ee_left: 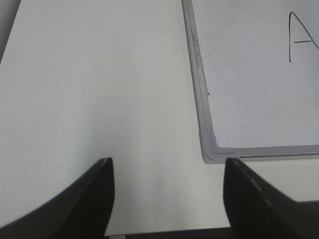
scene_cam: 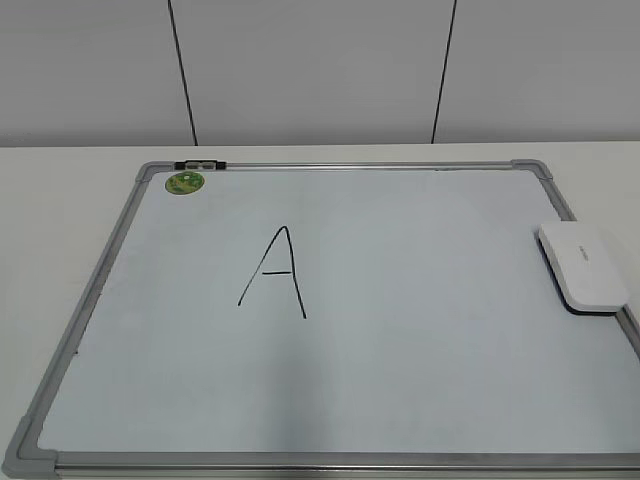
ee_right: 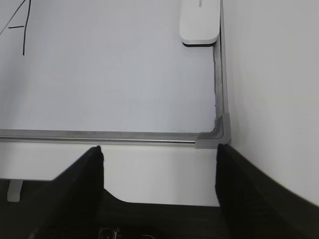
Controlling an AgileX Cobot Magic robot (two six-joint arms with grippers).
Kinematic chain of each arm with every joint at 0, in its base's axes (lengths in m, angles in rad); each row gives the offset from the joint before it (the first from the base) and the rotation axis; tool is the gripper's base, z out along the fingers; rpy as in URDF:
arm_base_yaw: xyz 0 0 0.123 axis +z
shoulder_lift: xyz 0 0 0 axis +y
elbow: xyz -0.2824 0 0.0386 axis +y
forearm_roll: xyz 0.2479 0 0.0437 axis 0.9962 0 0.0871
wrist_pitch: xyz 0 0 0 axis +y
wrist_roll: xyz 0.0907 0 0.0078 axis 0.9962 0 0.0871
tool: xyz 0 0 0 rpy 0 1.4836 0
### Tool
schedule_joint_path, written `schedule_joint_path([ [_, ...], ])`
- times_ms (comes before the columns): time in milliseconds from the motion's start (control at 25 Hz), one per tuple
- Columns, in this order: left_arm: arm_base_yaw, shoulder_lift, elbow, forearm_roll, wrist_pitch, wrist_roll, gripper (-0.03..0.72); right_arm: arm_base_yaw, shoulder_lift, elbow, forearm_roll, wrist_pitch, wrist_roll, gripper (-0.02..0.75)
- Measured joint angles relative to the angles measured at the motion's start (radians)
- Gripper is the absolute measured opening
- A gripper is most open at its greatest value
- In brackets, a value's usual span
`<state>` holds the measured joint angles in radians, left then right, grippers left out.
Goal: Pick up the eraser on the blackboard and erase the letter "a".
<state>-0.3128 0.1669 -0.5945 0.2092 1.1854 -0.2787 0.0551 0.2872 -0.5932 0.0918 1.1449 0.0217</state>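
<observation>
The white eraser point(scene_cam: 585, 265) lies on the right edge of the blackboard point(scene_cam: 420, 350), a white board with a grey frame. The eraser also shows at the top of the right wrist view point(ee_right: 199, 22). Only a tall capital "A" point(scene_cam: 275, 272) is drawn on the board; no small letter "a" shows in any view. My left gripper point(ee_left: 168, 164) is open and empty over the bare table, left of the board's near left corner point(ee_left: 212, 152). My right gripper point(ee_right: 159, 149) is open and empty just in front of the board's near right corner point(ee_right: 219, 132). Neither gripper shows in the exterior view.
A green round sticker point(scene_cam: 185, 182) sits at the board's far left corner, with a dark clip point(scene_cam: 200, 164) on the frame beside it. The board lies on a white table point(scene_cam: 60, 200). A grey panelled wall point(scene_cam: 320, 70) stands behind.
</observation>
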Motion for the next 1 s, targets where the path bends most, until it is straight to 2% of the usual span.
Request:
schedule_joint_path([
  [320,0.000,-0.049,0.077,-0.024,-0.055,0.033,0.496,0.000,-0.077,0.094,0.000,0.002,-0.022,0.519],
  [1000,0.000,-0.049,0.077,-0.051,-0.067,0.073,0.494,0.000,-0.079,0.106,-0.032,-0.015,-0.027,0.519],
])
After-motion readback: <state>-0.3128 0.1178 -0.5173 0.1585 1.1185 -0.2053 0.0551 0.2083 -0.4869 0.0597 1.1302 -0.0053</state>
